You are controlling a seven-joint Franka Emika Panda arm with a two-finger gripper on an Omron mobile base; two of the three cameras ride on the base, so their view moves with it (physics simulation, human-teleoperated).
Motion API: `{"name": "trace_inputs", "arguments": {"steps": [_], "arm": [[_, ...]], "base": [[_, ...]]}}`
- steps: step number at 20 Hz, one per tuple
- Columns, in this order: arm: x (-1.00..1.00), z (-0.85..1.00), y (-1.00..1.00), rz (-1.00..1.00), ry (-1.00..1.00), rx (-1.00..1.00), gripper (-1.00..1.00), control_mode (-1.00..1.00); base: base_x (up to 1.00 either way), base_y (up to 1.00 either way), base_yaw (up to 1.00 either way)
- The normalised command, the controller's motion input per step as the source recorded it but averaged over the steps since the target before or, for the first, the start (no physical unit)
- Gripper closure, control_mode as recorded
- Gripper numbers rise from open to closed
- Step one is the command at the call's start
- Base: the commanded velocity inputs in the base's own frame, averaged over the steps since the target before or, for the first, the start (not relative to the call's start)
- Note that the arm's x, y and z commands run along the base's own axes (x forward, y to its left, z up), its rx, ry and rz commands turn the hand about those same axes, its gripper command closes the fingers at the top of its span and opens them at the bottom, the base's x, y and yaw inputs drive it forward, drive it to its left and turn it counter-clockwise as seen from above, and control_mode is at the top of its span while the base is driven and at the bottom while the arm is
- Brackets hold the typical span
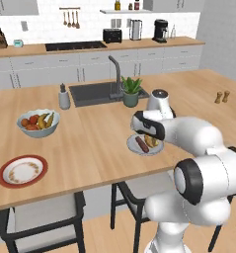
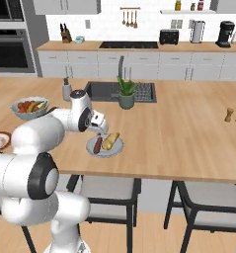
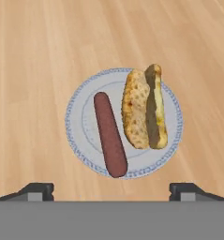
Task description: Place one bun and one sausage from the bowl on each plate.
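- Left base view: from behind the arm on its left, high, facing fwd and down over the wooden island counter [image 1: 90,143] toward the sink [image 1: 97,92] and back wall.
- Right base view: same, from behind-right; wall oven [image 2: 8,49] at its left edge.
- Both share the counter, sink, potted plant [image 1: 131,91], blue-rimmed plate [image 2: 105,146].
- Hand view: close, looks about straight down, I think, on that plate [image 3: 80,136].
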Motion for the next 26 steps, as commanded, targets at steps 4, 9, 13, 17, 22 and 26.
{"name": "trace_inputs", "arguments": {"steps": [4,9,13,17,22,26], "arm": [[-1.0,0.22,0.0,0.04,0.02,0.0,-1.0,-1.0],[-1.0,0.52,-0.06,0.04,0.0,0.0,-1.0,-1.0],[-0.97,0.8,-0.24,0.03,0.0,0.0,-1.0,-1.0],[-0.59,0.16,-0.09,0.04,0.0,0.0,-1.0,-1.0],[-0.03,0.0,0.0,0.01,0.0,0.0,-1.0,-1.0],[0.0,0.0,0.0,0.0,0.0,0.0,-1.0,1.0]], "base": [[0.0,0.0,0.0],[0.0,0.0,0.0],[0.0,0.0,0.0],[0.0,0.0,0.0],[0.0,0.0,0.0],[-0.35,-0.21,-0.02]]}}
